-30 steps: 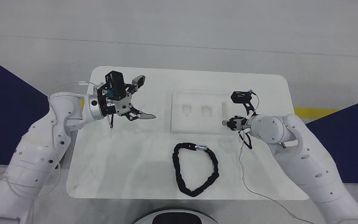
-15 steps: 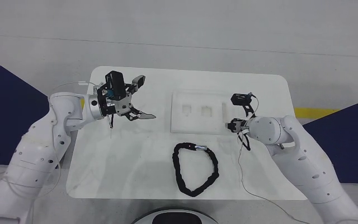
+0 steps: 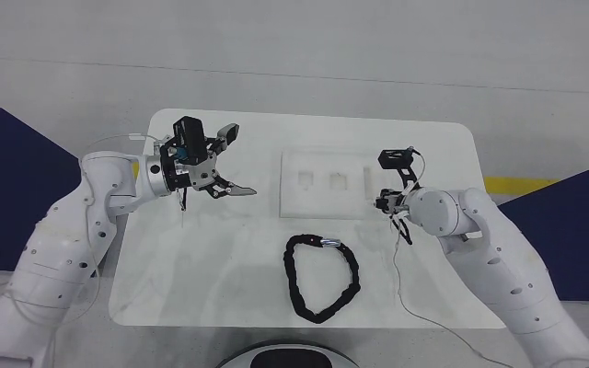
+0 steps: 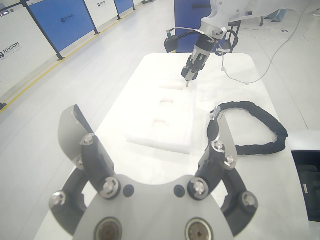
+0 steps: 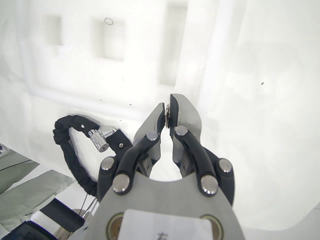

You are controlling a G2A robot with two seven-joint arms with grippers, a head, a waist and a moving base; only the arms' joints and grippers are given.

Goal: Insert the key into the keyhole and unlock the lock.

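White tabletop [image 3: 212,276] carries everything, with a white foam tray [image 3: 327,210] set across its middle and the black chain lock [image 3: 320,278] lying in a loop on the robot's side of the tray, apart from it. The left gripper [image 3: 237,162] hangs over the table's left part, well away from the lock, with its jaws spread wide and nothing between them. The right gripper [image 5: 168,116] sits over the right end of the tray, just beside the long slot [image 5: 175,43], and its pads are pinched narrow on the key [image 5: 166,116], of which little more than the thin metal head shows. The lock barrel [image 5: 100,139], a short shiny cylinder joining the chain's two ends, lies flat on the table with the keyhole [image 5: 103,148] in its end face, turned toward the right wrist camera. The step in hand looks like carrying the key from the tray to that barrel. Doing it well probably means keeping the pinch firm so the thin key cannot twist, lining the blade up with the barrel's axis before closing in, and entering slowly. Since the chain lies loose, the barrel may slide or roll under a push, so the free left gripper would likely do best to steady it first.
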